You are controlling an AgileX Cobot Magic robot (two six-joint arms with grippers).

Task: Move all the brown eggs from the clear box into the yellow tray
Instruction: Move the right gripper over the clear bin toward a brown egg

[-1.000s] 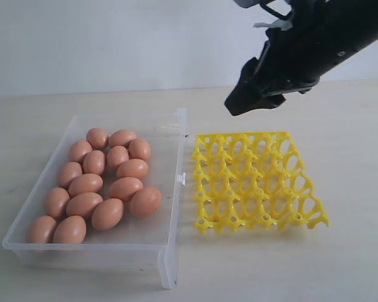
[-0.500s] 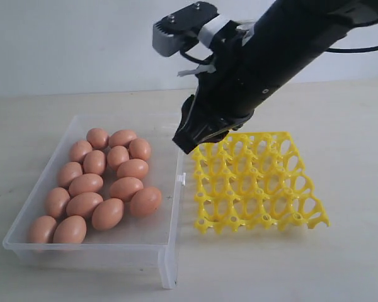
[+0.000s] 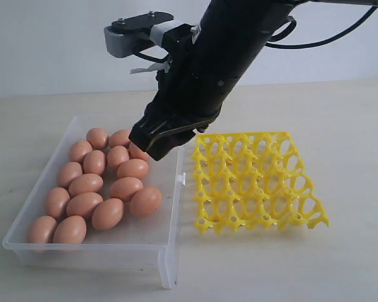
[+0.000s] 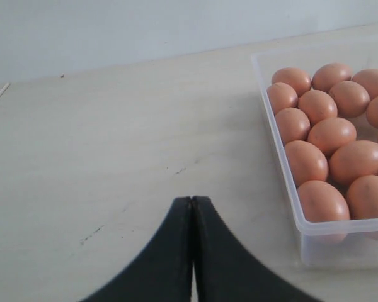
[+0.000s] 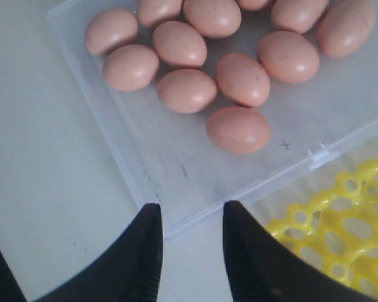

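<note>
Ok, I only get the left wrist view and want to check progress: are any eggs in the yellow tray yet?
Observer: None; every cup of the yellow tray is bare.
Operator: Where's the right gripper?
Observer: The right gripper is over the clear box, near its wall beside the tray.
Operator: Holding an egg?
Observer: No, the right wrist view shows its jaws apart, nothing between, brown eggs ahead.

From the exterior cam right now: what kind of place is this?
Likely a robot lab test bench: bare pale tabletop, plain white wall, and only a robot arm plus staged props, a clear box of brown eggs beside an empty yellow tray.
</note>
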